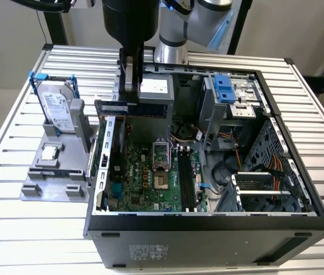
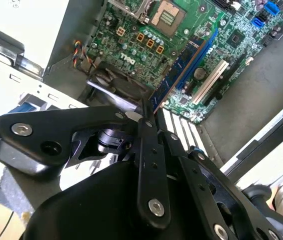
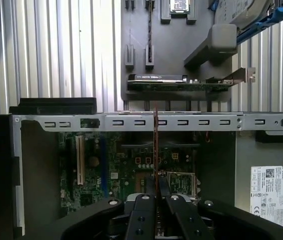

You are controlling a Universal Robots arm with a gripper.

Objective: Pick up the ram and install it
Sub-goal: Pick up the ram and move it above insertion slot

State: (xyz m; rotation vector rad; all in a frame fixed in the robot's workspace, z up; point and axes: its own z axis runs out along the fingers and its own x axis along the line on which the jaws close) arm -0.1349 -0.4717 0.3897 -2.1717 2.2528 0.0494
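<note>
The ram (image 1: pixel 150 109) is a long dark-blue stick held level above the open computer case (image 1: pixel 208 220), over the part of the green motherboard (image 1: pixel 145 177) toward the exterior view's left. My gripper (image 1: pixel 130 96) comes down from above and is shut on the ram near its middle. In both wrist views the ram (image 3: pixel 155 145) (image 2: pixel 179 70) shows, edge-on in the first and with its blue face at a slant in the second, running out from between the black fingertips (image 3: pixel 146 197) over the board. The black memory slots (image 1: pixel 186 177) lie lower in the case, toward the exterior view's right of the stick.
On the exterior view's left, a grey fixture (image 1: pixel 36 186) on the slatted table carries a silver hard drive in a blue bracket (image 1: pixel 56 109) and a small chip (image 1: pixel 48 153). A card (image 3: pixel 181 82) stands in the fixture beside the case wall (image 3: pixel 131 121). Cables and a drive cage (image 1: pixel 230 100) crowd the case's right side.
</note>
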